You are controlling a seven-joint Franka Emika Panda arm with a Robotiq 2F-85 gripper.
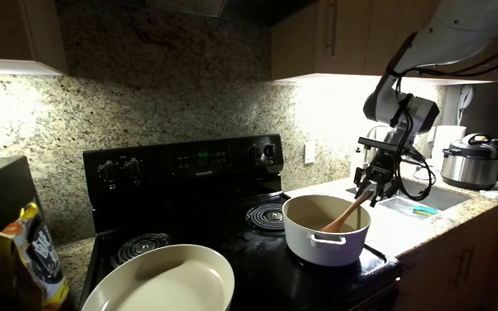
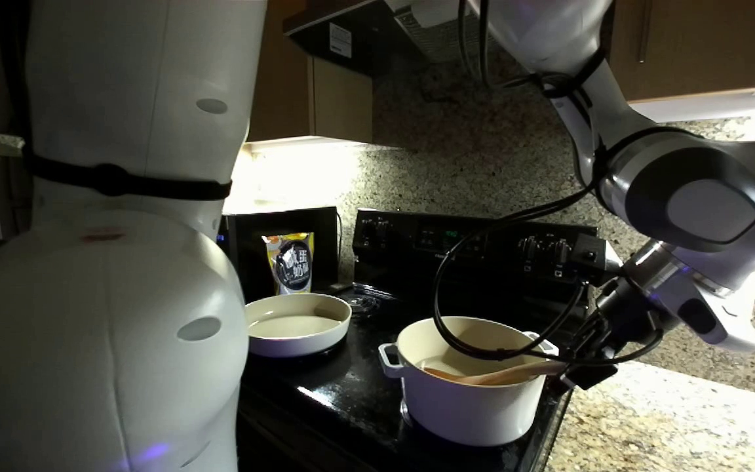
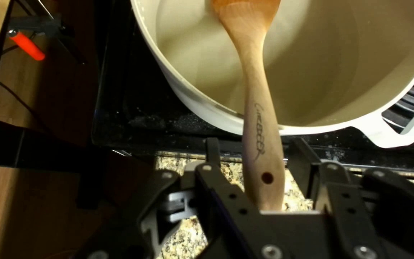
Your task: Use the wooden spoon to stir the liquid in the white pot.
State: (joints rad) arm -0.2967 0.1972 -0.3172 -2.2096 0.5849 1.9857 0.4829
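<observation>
Evidently the jaws are spread wide in the wrist view, the handle of the wooden spoon point(image 3: 259, 104) framed between them with bench point(image 3: 298, 198) seen on either side. From left to right in an exterior view are shown an upright bag point(image 1: 43, 259), an oval dish point(image 1: 175, 287), the white pot point(image 1: 327, 251), with the spoon's head inside, and a steel cooker point(image 1: 469, 167). In an exterior view, the pot's mouth is partly blocked by a looped cable point(image 2: 499, 355).
</observation>
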